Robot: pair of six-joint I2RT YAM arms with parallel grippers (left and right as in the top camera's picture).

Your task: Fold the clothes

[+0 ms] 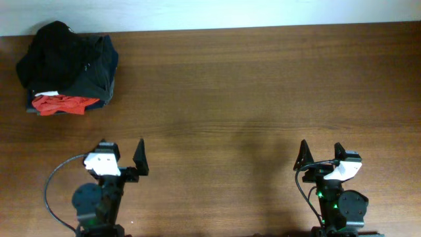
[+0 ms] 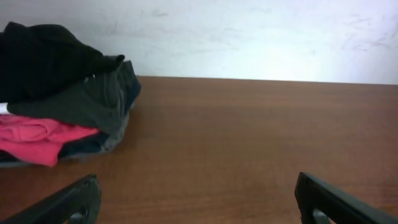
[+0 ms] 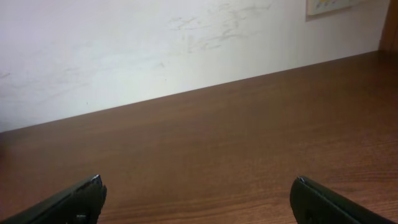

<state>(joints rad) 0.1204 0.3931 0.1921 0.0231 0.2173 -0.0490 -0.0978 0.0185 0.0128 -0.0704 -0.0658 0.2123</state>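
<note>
Black clothes (image 1: 60,52) sit heaped over one red garment (image 1: 60,103); both pairs of jaws gape wide.

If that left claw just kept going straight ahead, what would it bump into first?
Likely only the white wall: the left gripper aims right of the clothes pile, over bare table.

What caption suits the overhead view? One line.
Open and empty, left gripper and right gripper face bare table, with black clothes heaped over a red garment.
</note>
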